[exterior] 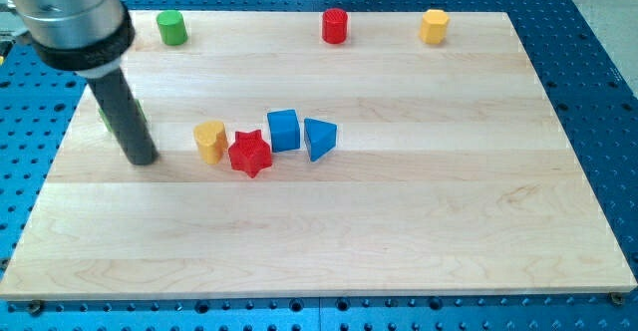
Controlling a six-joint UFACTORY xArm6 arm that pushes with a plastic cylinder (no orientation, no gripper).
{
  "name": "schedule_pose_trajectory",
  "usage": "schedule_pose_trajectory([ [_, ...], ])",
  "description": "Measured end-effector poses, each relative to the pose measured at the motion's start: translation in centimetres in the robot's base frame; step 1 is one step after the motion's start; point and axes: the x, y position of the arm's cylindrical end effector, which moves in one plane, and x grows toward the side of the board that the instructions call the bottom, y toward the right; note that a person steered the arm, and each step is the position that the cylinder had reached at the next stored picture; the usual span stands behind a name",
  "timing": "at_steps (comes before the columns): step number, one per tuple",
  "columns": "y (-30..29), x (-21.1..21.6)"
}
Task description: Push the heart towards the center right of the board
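My tip (143,159) near yellow heart (209,140)

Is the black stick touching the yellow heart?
Apart. The camera view shows bare wood between my tip and the yellow heart; the tip stands to the view's left of it.
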Motion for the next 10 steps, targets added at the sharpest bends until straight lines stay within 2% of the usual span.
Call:
schedule_pose_trajectory([
  [1,4.9,0.3],
  [3,14.1,-7.0],
  [4,11.9,-9.8],
  [6,12.4,-13.2],
  [7,16.3,-12.7],
  [8,23.4,-10.9],
  [10,23.1,-11.2],
])
